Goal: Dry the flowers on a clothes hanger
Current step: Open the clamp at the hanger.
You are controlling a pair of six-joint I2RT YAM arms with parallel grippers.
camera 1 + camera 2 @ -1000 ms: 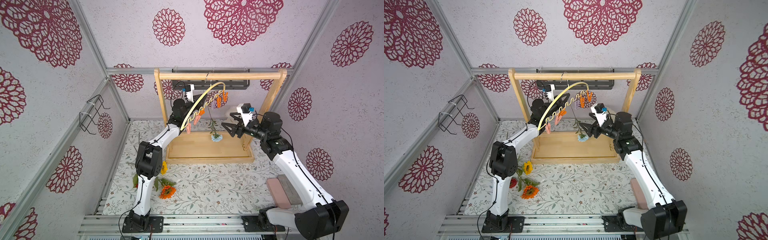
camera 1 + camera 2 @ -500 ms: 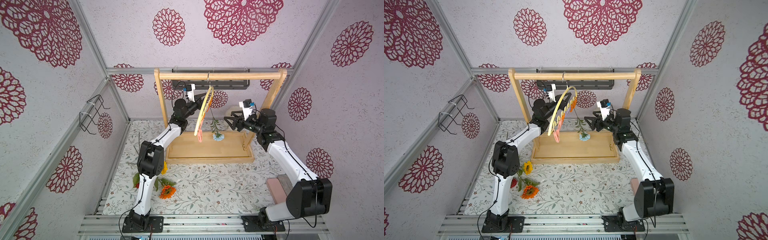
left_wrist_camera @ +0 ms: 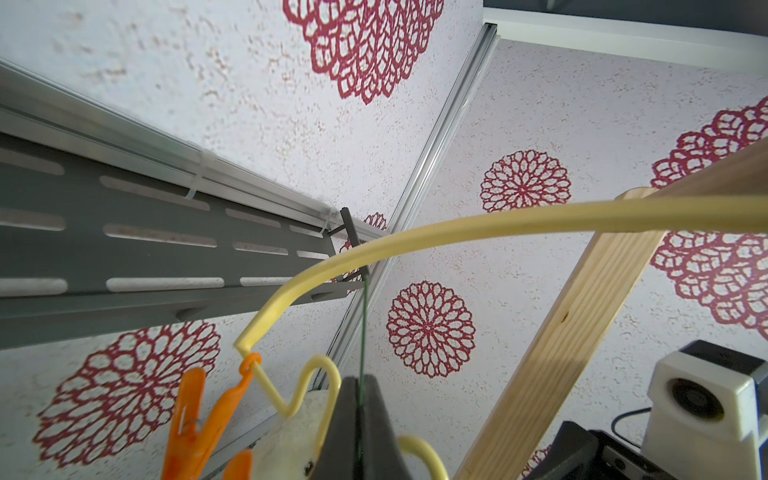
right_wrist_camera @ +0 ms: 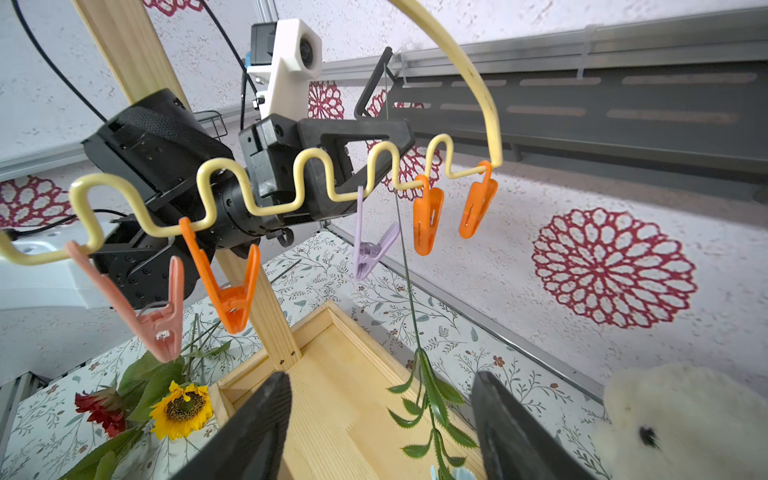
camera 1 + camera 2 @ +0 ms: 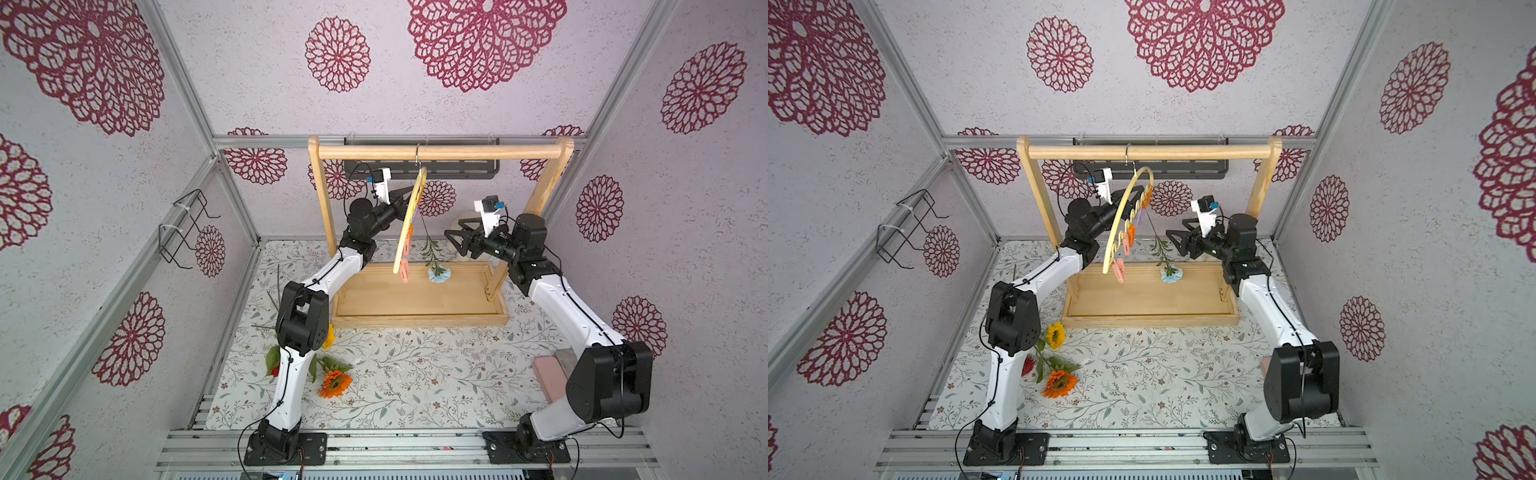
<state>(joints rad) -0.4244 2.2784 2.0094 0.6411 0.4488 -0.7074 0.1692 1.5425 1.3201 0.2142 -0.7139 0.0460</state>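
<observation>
The pale yellow clothes hanger [image 5: 409, 220] [image 5: 1126, 216] hangs by its metal hook from the wooden rack's bar, with pink, orange and lilac clothespins [image 4: 370, 249] on its wavy bar. My left gripper [image 3: 359, 380] [image 5: 1121, 195] is behind the hanger and shut on the thin green stem of the light-blue carnation [image 5: 439, 275] [image 5: 1171, 275]. That flower hangs head down over the tray, and its stem runs close past the lilac pin. My right gripper [image 4: 380, 378] [image 5: 453, 245] is open, just right of the leaves. The sunflower [image 5: 1055, 335], red bloom [image 5: 1028, 365] and orange bloom [image 5: 1060, 383] lie by the left arm.
The wooden rack [image 5: 440, 151] stands on a shallow wooden tray [image 5: 415, 303] at the back. A white plush toy [image 4: 685, 419] sits behind the right gripper. Pink and grey blocks [image 5: 548, 370] lie by the right arm's base. A wire basket [image 5: 183, 232] hangs on the left wall.
The hanger has swung round on its hook and now shows much narrower. The left gripper stayed put with the stem. The right gripper drew up toward the rack.
</observation>
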